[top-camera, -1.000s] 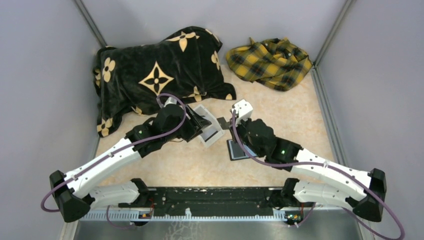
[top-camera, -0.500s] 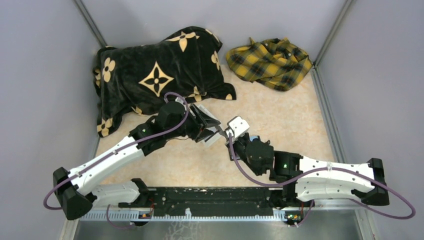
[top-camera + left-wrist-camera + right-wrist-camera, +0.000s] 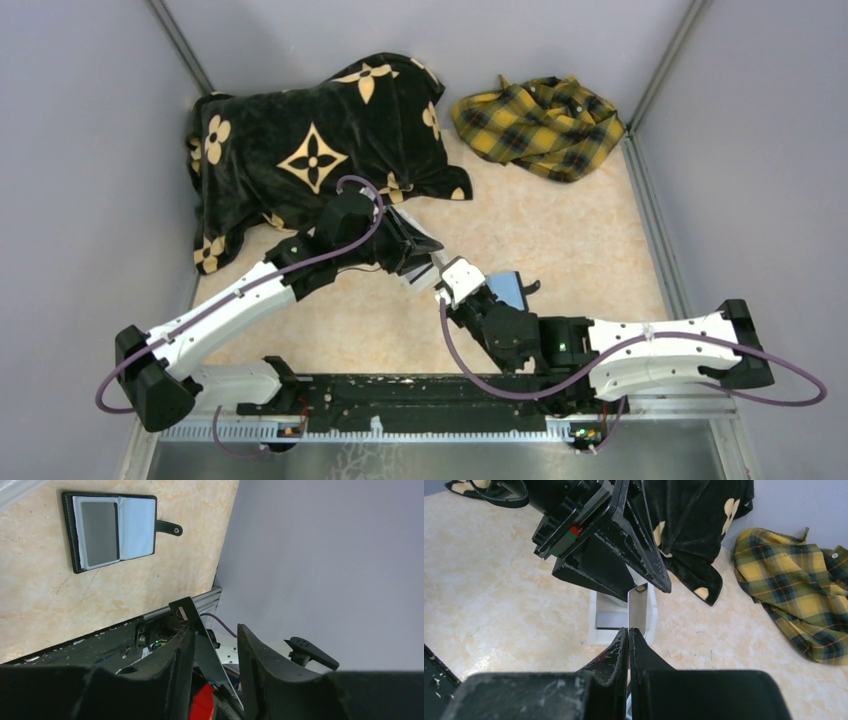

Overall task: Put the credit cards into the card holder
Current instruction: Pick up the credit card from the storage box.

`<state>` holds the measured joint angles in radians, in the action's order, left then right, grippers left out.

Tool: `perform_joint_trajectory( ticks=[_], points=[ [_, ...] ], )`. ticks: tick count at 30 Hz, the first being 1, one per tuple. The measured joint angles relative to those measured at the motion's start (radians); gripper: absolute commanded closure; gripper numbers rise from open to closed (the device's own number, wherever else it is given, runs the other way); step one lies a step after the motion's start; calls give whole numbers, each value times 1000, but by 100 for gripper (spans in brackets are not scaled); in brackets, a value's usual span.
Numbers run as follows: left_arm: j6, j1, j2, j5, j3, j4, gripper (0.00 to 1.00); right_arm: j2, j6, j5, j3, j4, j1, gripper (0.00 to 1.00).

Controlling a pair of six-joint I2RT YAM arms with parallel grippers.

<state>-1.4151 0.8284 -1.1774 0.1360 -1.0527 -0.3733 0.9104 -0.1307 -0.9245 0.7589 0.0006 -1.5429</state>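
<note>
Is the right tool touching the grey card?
Touching. In the right wrist view the right tool is shut on the grey card, pinching its bottom edge.

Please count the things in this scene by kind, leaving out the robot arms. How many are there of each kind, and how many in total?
Cloths: 2, the black patterned cloth and the yellow plaid cloth
Cards: 1 plainly visible, the credit card, held upright
Wallets: 1, the card holder, lying open
Boxes: 1, the white box
Total: 5

Grey walls (image 3: 90,150), beige marbled tabletop (image 3: 570,235)
</note>
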Motion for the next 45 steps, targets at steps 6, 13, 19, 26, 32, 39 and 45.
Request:
perform_joint_trajectory(
  ticks=[6, 13, 19, 26, 32, 39, 45],
  points=[
    [11, -5, -8, 65, 11, 34, 71, 1, -45, -48, -13, 26, -26, 100],
    [21, -16, -39, 151, 24, 109, 85, 3, -106, -89, -14, 32, -46, 100],
    [41, -23, -83, 212, 25, 155, 100, 16, -152, -130, -33, 36, -63, 100],
    [60, -24, -92, 243, 36, 188, 100, 30, -180, -186, -33, 44, -87, 100],
    [59, -26, -72, 240, 96, 257, 100, 40, -169, -230, -47, 66, -98, 80],
    [7, -33, -2, 210, 230, 391, 100, 55, -97, -257, -48, 50, -98, 59],
    [-6, -34, 19, 155, 284, 465, 100, 55, 50, -305, -48, -64, -98, 54]
  ],
)
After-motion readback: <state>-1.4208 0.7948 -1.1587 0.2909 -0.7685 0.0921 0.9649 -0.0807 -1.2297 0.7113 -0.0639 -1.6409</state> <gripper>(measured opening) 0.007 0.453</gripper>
